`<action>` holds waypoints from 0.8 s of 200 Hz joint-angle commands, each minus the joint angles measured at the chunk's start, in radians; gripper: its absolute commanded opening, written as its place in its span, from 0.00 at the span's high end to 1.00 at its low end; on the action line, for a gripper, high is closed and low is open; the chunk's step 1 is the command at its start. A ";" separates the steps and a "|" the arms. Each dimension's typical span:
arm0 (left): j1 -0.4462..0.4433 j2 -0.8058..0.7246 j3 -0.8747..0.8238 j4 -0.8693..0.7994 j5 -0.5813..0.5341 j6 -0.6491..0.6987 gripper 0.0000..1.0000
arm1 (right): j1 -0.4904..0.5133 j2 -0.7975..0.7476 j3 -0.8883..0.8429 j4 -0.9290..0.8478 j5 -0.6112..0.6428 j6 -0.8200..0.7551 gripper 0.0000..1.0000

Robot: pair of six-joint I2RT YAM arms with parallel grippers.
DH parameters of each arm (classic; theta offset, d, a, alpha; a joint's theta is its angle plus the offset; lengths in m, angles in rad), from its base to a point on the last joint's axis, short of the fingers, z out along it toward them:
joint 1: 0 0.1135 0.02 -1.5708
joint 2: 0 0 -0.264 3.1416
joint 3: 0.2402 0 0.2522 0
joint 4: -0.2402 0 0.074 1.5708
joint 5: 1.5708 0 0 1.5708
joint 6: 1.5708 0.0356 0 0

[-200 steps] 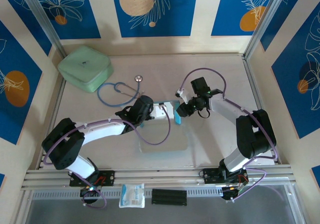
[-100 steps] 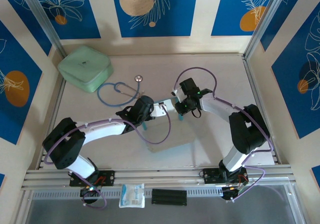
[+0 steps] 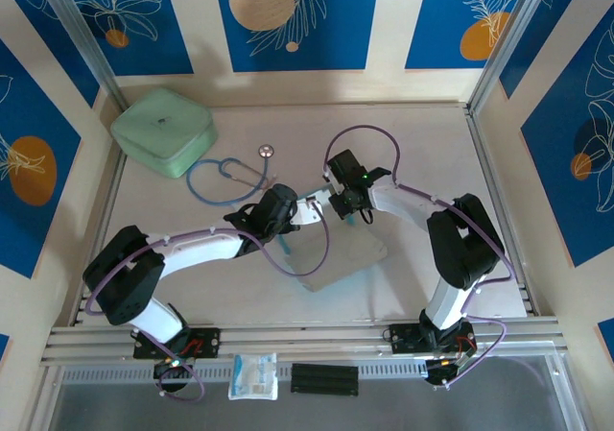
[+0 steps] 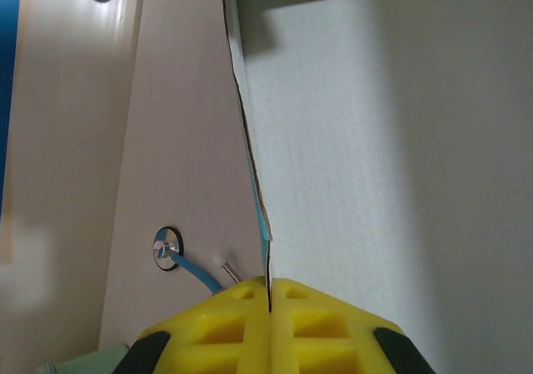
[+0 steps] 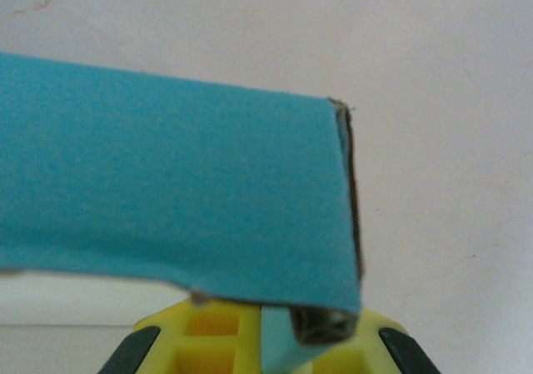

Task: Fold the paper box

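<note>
The box (image 3: 341, 256) seems light, bendy card; our left gripper (image 4: 269, 295) and right gripper (image 5: 279, 328) both clamp its twelve-o'clock edge.

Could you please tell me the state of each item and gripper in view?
paper box: unassembled, white face up, held by both grippers
left gripper: shut on the paper box edge
right gripper: shut on its teal flap
mint-green case: closed
stethoscope: lying loose, tubing looped
</note>
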 commanded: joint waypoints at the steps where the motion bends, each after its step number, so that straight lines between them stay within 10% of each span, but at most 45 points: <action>1: -0.008 -0.008 0.031 0.020 0.017 -0.013 0.87 | -0.008 0.045 -0.033 -0.029 0.080 -0.051 1.00; 91: -0.006 -0.363 0.033 -0.192 0.221 -0.500 0.33 | -0.068 0.092 0.039 -0.128 -0.124 -0.334 1.00; 160: -0.002 -0.644 -0.044 -0.324 0.211 -0.755 0.27 | -0.009 0.189 0.206 -0.489 -0.124 -0.724 1.00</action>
